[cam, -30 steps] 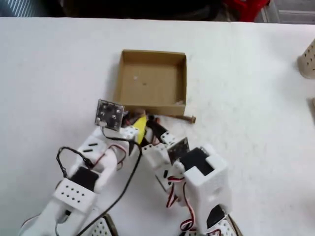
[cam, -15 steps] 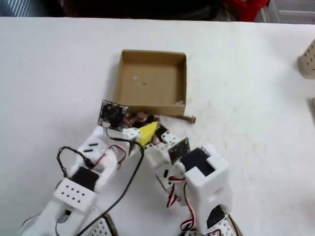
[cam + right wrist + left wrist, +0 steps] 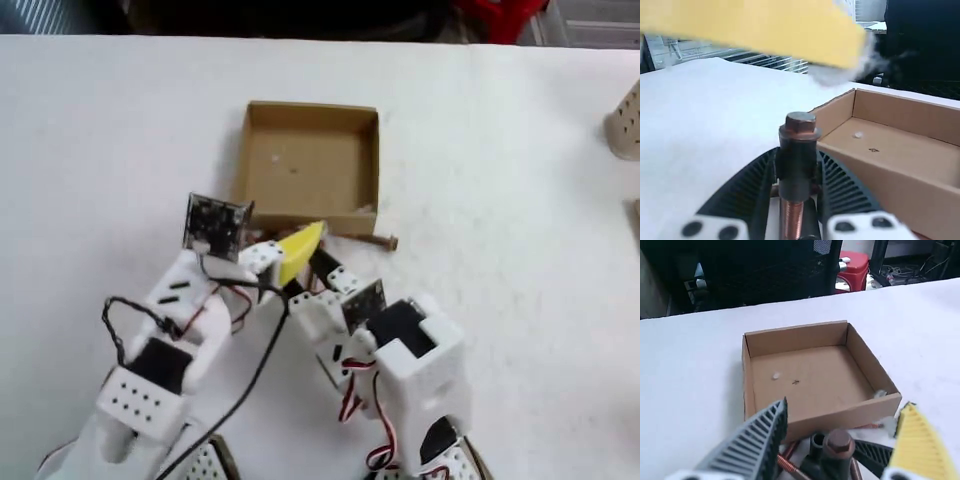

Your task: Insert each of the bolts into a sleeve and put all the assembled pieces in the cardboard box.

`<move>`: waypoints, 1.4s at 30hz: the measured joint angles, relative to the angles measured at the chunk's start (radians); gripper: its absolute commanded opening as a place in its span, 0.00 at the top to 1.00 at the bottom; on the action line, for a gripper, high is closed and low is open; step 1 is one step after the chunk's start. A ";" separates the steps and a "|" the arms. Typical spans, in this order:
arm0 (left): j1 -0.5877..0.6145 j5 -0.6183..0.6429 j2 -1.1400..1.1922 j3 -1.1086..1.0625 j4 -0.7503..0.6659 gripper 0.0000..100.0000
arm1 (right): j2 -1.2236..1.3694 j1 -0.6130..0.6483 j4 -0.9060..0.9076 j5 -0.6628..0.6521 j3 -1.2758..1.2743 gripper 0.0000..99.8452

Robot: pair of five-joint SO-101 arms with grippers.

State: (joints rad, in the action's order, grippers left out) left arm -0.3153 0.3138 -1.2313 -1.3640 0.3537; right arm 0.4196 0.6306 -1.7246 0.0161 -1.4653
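Box [image 3: 900, 170] beside gripped bolt [image 3: 799, 127], loose bolt [image 3: 380, 241] near

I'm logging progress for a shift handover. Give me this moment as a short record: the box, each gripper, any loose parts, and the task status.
box: cardboard box, open top, no bolts or sleeves inside
right gripper: right gripper shut on a black sleeve with a copper bolt through it, head up, close in front of the box
left gripper: left gripper open, over the held bolt, not gripping it
loose parts: loose bolt lying on the table along the box's near wall
status: nothing in the box yet
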 measured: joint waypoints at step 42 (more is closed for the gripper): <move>0.368 -0.322 -0.583 -0.330 0.649 0.92 | -0.474 -0.184 0.216 -0.299 -0.173 0.98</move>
State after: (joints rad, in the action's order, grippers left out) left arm 0.0529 -0.0084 -1.8144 -1.6939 1.0027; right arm -0.0545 0.4465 -1.5083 -0.2831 -1.6387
